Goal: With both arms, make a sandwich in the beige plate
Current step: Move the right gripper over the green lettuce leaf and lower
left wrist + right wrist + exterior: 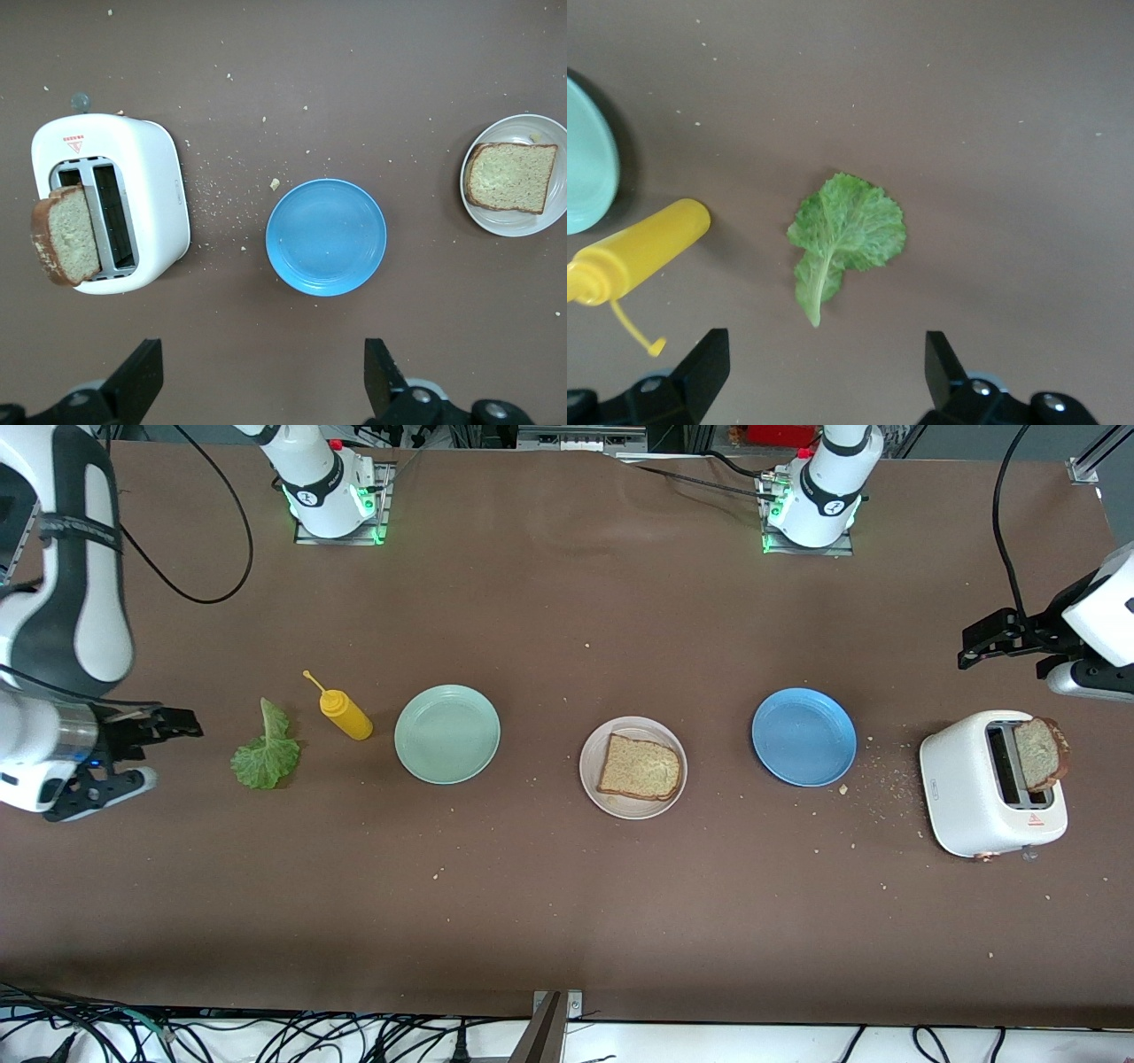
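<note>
One slice of brown bread (640,767) lay flat in the beige plate (592,779) at the middle of the table. A second slice (1039,754) stood up out of the white toaster (966,797) at the left arm's end. The lettuce leaf (265,750) lay on the bare table beside the yellow squeeze bottle (344,712). The right gripper (151,755) hung just beside the leaf, jaws wide and holding nothing. The left gripper (997,638) hovered near the toaster, apparently just as wide and holding nothing.
</note>
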Motion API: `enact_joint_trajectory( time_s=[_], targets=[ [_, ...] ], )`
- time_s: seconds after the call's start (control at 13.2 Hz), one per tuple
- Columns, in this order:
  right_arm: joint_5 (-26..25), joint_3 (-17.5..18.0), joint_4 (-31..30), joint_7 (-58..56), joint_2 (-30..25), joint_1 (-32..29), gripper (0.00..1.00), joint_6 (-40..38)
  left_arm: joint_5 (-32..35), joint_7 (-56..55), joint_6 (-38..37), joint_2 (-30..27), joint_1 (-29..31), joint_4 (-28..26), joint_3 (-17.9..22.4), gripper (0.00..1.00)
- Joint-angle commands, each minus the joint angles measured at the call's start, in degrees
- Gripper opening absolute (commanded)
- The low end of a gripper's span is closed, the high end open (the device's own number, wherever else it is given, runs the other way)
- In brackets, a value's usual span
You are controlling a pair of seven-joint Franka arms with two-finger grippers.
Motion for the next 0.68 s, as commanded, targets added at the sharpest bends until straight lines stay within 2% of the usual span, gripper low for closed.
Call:
enact_joint_trajectory(
  time_s=[0.0,0.38,0.61],
  targets=[
    [-0.82,0.74,-15.35,1.39,-5.05,1.12,0.98,13.09,-0.62,1.30,-0.62,-1.91,1.65,-0.26,0.08,1.00],
    [-0.46,2.06,-29.25,1.48,-4.18,1.12,0.99,31.56,-0.27,0.69,-0.18,-2.18,2.97,0.01,0.17,1.00],
    [-0.29,2.24,-32.61,1.48,-2.16,1.12,0.99,37.21,-0.44,0.60,0.09,-1.66,2.97,0.45,0.08,1.00]
  ],
)
